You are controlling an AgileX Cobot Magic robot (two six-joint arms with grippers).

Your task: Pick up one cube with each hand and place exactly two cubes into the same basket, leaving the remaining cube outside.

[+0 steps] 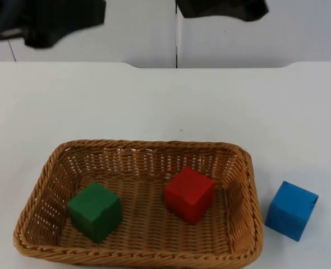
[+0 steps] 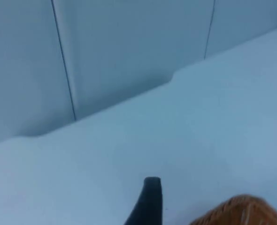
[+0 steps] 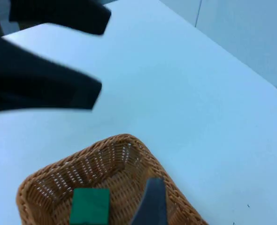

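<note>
Left to right: green cube (image 1: pixel 95 211) and red cube (image 1: pixel 189 194) sit apart inside the wicker basket (image 1: pixel 243 185), blue cube (image 1: pixel 291 210) rests on the white table (image 1: pixel 154 101) just beside its right rim, both arms raised.

top camera looks down; all views share the basket (image 1: pixel 249 185).
</note>
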